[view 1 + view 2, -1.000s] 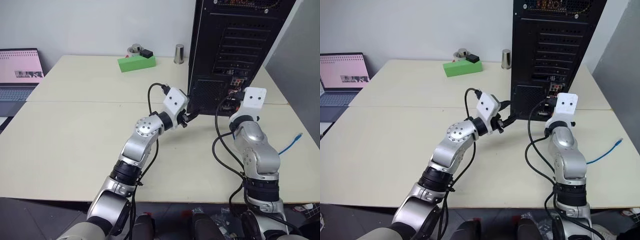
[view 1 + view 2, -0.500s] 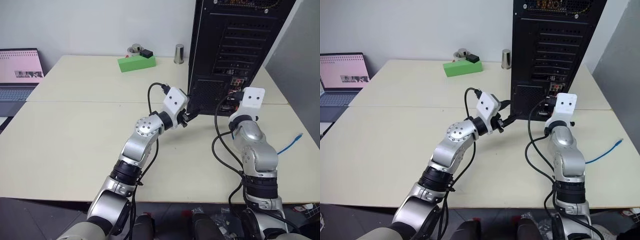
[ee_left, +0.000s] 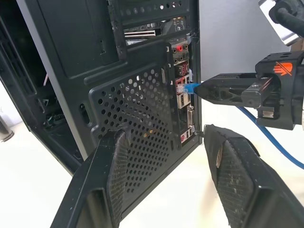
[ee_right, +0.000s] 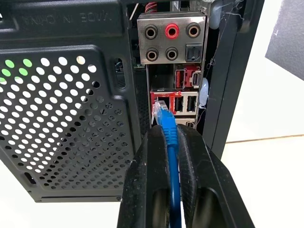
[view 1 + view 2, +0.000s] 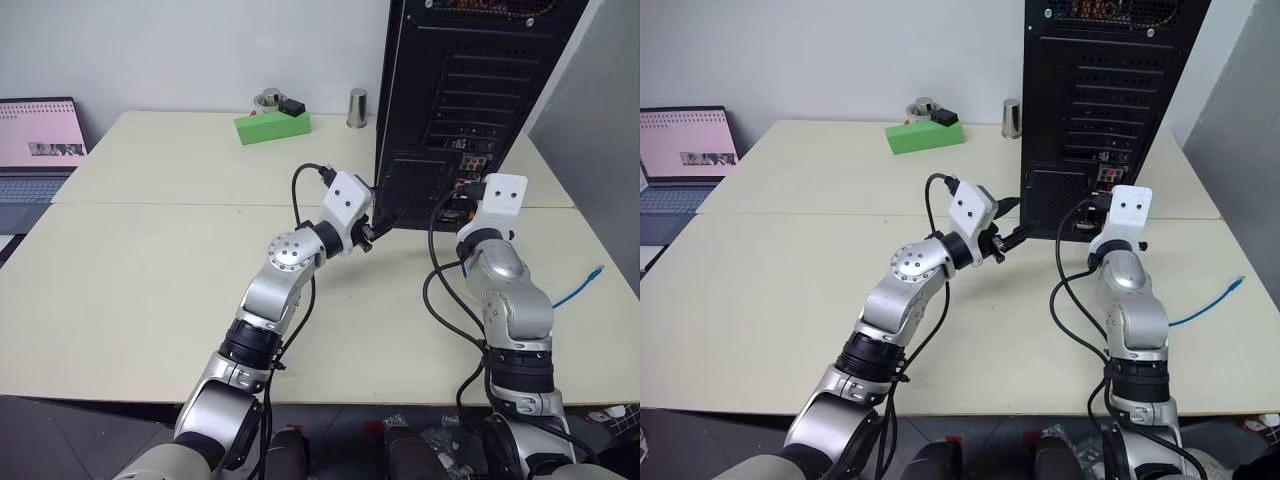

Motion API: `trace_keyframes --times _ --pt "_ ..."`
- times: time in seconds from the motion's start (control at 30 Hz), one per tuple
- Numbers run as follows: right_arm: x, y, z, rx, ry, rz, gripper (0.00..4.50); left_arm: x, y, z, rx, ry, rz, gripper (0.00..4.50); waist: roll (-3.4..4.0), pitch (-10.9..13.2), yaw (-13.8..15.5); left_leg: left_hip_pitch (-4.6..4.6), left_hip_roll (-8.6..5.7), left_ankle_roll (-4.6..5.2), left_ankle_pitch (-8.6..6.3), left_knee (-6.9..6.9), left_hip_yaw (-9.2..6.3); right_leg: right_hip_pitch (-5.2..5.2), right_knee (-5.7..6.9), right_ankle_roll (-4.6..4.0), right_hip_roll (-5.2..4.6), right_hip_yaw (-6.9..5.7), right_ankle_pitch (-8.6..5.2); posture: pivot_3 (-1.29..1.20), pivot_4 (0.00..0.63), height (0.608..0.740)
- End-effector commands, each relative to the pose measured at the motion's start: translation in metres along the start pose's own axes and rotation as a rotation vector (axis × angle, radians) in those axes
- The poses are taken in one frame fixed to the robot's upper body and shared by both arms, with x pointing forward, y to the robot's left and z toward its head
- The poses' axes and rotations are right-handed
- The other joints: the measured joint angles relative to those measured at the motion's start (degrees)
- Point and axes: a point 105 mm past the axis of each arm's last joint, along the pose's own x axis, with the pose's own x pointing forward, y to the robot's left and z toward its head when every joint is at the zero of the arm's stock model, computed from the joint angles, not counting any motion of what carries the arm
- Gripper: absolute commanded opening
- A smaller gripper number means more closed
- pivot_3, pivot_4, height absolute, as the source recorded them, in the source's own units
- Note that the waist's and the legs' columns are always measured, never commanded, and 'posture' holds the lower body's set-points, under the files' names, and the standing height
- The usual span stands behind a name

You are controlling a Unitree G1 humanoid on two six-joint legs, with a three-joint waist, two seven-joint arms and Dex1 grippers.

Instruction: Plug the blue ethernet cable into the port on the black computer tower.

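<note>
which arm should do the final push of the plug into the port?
Right. The right gripper is shut on the blue ethernet cable, its plug right at the port strip of the black computer tower. The left gripper is open, holding nothing.

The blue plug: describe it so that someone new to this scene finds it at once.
Start at the black computer tower on the table. Low on its rear face runs a connector strip; the right gripper holds the blue plug at its red-framed port. Nothing else there is bright blue.

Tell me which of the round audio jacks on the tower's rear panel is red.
The top-row middle jack on the black computer tower; its ring is red, while the jacks either side and the two below are dark.
</note>
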Motion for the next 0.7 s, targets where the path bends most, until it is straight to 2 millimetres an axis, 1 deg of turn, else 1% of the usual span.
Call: trace_keyframes --times 0.03,0.33,0.7 --pt "0.0023 -0.006 0.0251 -0.004 -0.089 -0.035 0.0 0.0024 0.0014 0.0168 0.03 -0.056 0.001 2.63 0.0 0.0 0.0 0.0 0.0 0.0 0.0 0.0 0.0 0.0 0.0 0.0 0.0 0.0 0.0 0.0 0.15 0.74" --pt "0.0003 -0.0077 0.0287 0.0 -0.107 -0.049 0.0 0.0023 -0.0001 0.0161 0.03 -0.056 -0.007 2.63 0.0 0.0 0.0 0.0 0.0 0.0 0.0 0.0 0.0 0.0 0.0 0.0 0.0 0.0 0.0 0.0 0.15 0.74" --pt "-0.0019 -0.007 0.0286 -0.003 -0.111 -0.048 0.0 0.0015 -0.0024 0.016 0.033 -0.056 -0.018 2.63 0.0 0.0 0.0 0.0 0.0 0.0 0.0 0.0 0.0 0.0 0.0 0.0 0.0 0.0 0.0 0.0 0.15 0.74"
